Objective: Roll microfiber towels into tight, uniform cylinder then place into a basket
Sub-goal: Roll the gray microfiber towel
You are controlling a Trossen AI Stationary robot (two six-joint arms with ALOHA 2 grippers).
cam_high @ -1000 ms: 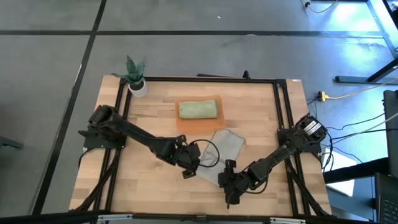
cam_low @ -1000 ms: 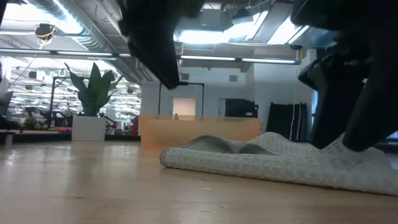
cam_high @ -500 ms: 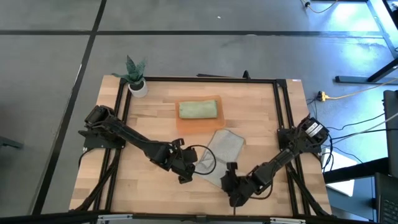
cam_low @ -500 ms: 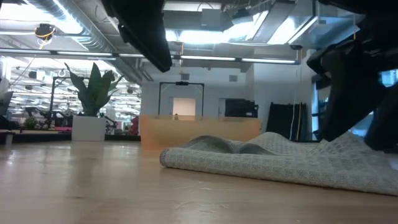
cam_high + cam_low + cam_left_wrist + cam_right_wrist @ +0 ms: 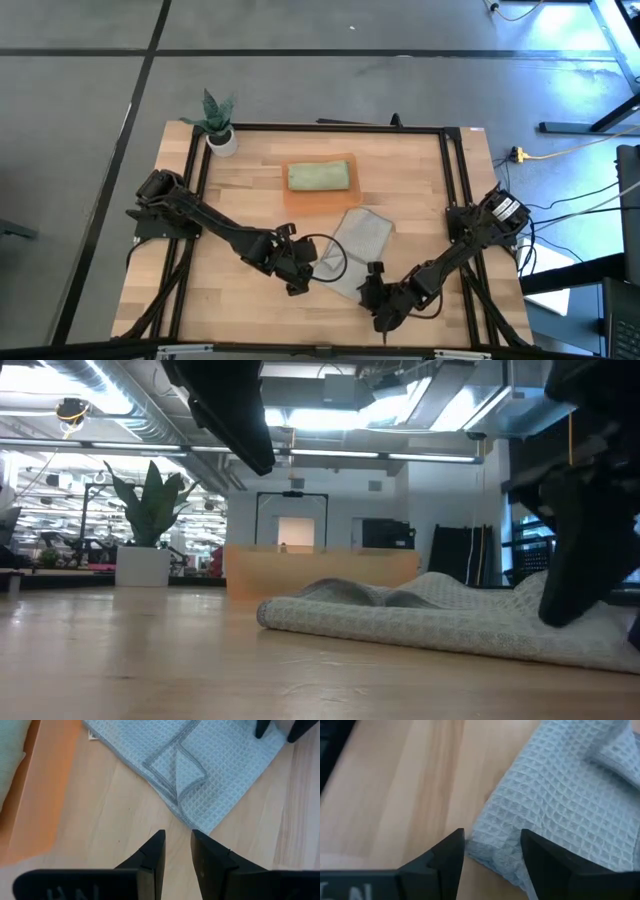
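Observation:
A grey waffle towel (image 5: 358, 245) lies folded and flat on the table, and also shows in the low view (image 5: 430, 615). My left gripper (image 5: 303, 272) hovers just off the towel's left corner (image 5: 196, 822), its fingers (image 5: 159, 845) a narrow gap apart and empty. My right gripper (image 5: 370, 285) is open and low at the towel's near corner (image 5: 490, 845), one finger on each side. The orange basket (image 5: 320, 199) stands beyond the towel and holds a rolled green towel (image 5: 318, 177). My right gripper comes at the towel's near corner (image 5: 492, 840) slanting down from the table's near right side, with its open fingers (image 5: 451, 851) on either side of that corner. I cannot tell whether they touch the cloth. The towel lies flat on the table.
A small white plant pot (image 5: 220, 135) stands at the table's far left corner. A black frame (image 5: 330, 127) runs round the table's edges. Bare wood lies left of the towel and along the near edge.
My left gripper has risen a little. My right gripper has shifted toward the table's near right and come down at the towel's near corner. The towel has stayed where it was.

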